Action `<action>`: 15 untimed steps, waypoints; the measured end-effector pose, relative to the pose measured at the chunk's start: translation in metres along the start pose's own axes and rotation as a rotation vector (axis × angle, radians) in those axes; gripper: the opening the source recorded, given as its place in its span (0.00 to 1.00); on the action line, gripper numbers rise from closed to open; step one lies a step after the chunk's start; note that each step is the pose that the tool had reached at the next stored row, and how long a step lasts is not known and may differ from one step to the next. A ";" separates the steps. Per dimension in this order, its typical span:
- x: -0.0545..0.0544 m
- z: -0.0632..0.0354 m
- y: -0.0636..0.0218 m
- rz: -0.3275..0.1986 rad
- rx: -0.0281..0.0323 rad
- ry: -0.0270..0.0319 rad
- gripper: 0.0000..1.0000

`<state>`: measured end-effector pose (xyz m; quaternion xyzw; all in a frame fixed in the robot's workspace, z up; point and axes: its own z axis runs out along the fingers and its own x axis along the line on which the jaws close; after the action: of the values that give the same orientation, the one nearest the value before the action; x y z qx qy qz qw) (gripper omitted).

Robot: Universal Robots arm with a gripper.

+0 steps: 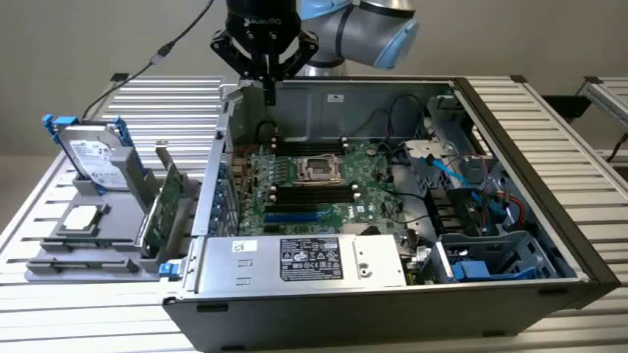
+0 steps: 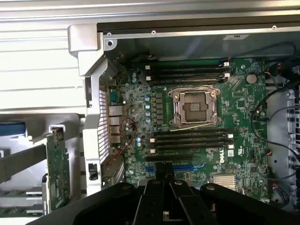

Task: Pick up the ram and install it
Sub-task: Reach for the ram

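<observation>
Slatted tabletop [image 1: 559, 147] bears the case [image 1: 490, 118] whose far corner our claw [image 1: 270, 97] overhangs, pinched together and empty, while the ram [image 1: 157, 220], we judge, stands racked at the exterior view's left: light, stiff, fragile, best gripped by its edges.

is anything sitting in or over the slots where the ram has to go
Nothing visible does: the black slots on both sides of the cpu socket look empty, and no cable or card lies across them.
</observation>
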<state>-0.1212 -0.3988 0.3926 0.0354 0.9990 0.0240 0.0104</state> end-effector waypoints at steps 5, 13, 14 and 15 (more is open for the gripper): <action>0.000 0.0000 0.0000 0.000 0.0000 0.0000 0.11; 0.019 0.0002 -0.0014 0.001 0.0007 0.0087 0.11; 0.023 0.0004 -0.0017 0.000 0.0007 0.0096 0.11; 0.028 0.0006 -0.0020 0.000 0.0007 0.0101 0.11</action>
<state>-0.1491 -0.3988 0.3914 0.0355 0.9991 0.0239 0.0053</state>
